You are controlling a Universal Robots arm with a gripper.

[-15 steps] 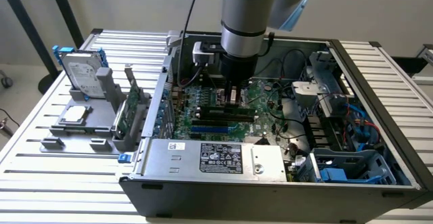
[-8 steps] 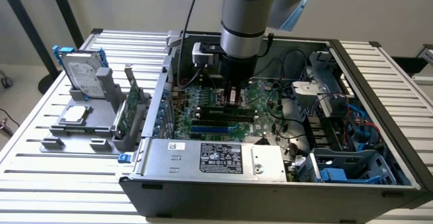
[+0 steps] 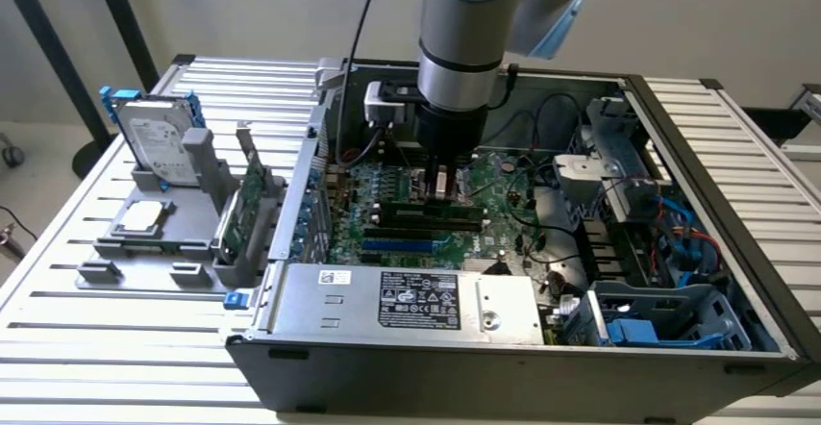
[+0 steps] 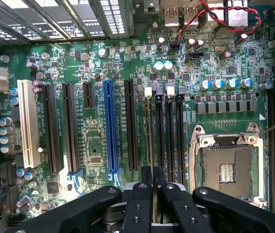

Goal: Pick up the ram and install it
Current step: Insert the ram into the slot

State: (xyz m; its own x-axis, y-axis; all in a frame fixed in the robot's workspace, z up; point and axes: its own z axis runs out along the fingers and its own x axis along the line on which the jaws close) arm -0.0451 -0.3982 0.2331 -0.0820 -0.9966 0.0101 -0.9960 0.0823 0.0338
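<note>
My gripper (image 4: 153,187) hangs inside the open computer case, over the black memory slots (image 4: 169,136) of the green motherboard (image 4: 94,73). Its two black fingers (image 4: 140,204) stand almost together. The ram (image 4: 149,131) shows edge-on as a thin strip running out from between them, in line with the memory slot nearest the black expansion slot. In the exterior view the gripper (image 3: 437,187) points straight down and reaches the memory slots (image 3: 424,215) in the middle of the board; the fingertips hide where the ram meets the slot.
The processor socket (image 4: 227,170) lies beside the memory slots. A power supply (image 3: 410,305) fills the case's front and cables and drive bays (image 3: 641,242) the exterior view's right. A grey rack (image 3: 167,223) outside holds a hard drive (image 3: 157,146) and a green expansion card (image 3: 250,199).
</note>
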